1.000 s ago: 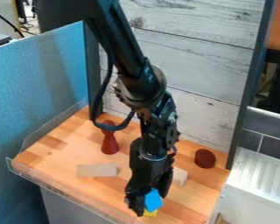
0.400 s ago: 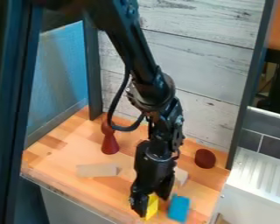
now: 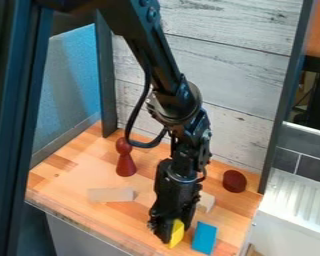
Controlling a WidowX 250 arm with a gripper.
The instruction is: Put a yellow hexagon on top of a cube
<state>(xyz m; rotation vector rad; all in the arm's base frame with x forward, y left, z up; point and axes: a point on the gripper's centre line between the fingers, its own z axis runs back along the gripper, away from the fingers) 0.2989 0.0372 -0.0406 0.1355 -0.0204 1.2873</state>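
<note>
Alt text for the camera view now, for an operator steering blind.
Black gripper hanging down at a yellow block near the front edge of a wooden tabletop, with a blue block beside the yellow one. Farther back are a red pawn-shaped piece, a dark red round block and two pale blocks.

The hexagon [image 3: 177, 233] is yellow, the block [image 3: 204, 237] blue, the tool [image 3: 174, 228] black. The pawn [image 3: 125, 163] is red, the cylinder [image 3: 234, 181] dark red. Tan wood-grain patchwork patterns the counter [image 3: 72, 186]; grey streaks, the whitish wall [image 3: 239, 65].
</note>
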